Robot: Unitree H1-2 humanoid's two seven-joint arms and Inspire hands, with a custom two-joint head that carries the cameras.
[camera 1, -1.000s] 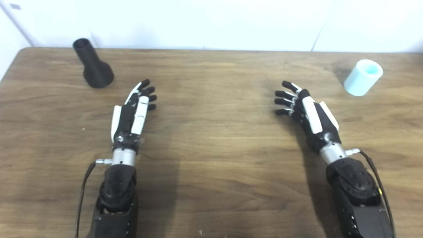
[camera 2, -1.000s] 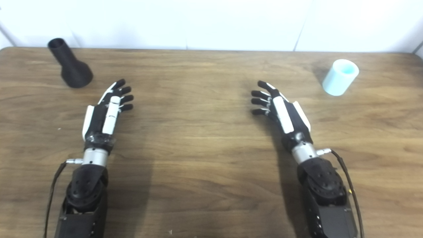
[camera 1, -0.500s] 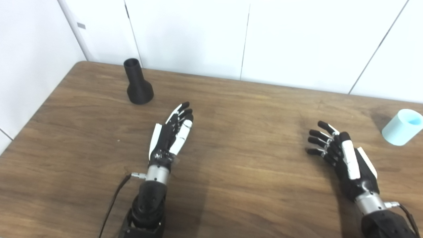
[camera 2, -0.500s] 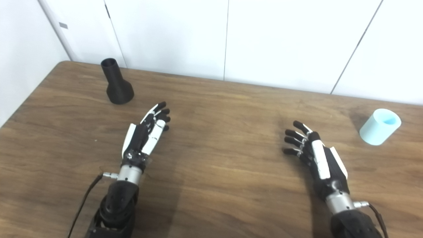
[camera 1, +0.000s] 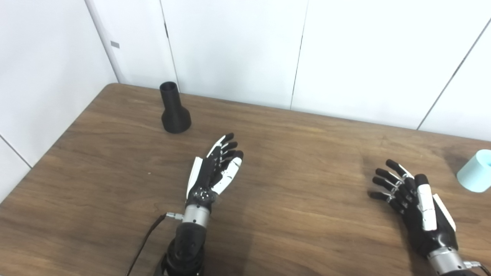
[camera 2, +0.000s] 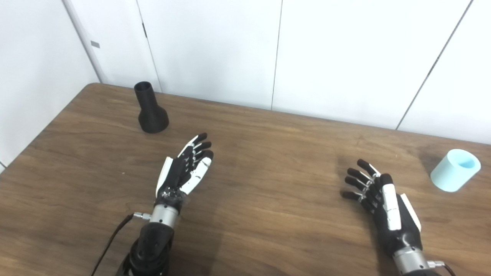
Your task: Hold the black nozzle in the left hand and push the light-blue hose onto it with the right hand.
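Right eye view shows a brown wooden desk [camera 2: 268,161] set against white wall panels [camera 2: 215,50], with both arms coming up from the bottom edge. The left hand [camera 2: 183,172] hovers palm-inward over the middle-left of the desk, its fingers [camera 2: 199,145] stretched out and slightly apart, holding nothing. The right hand [camera 2: 387,207] sits over the right side, its fingers [camera 2: 358,180] fanned out toward the left — also empty.

The black nozzle [camera 2: 150,111] stands upright near the far left corner of the desk, wide flared base down and narrow open tube up. It is beyond the left hand and a little to its left, clearly apart from the fingertips.

The light-blue hose [camera 2: 455,170] — a short, stubby cylinder — rests near the right edge of the desk, its open end turned up and toward the right. It lies beyond and to the right of the right hand, not touched by it, and well apart from the nozzle across the desk.
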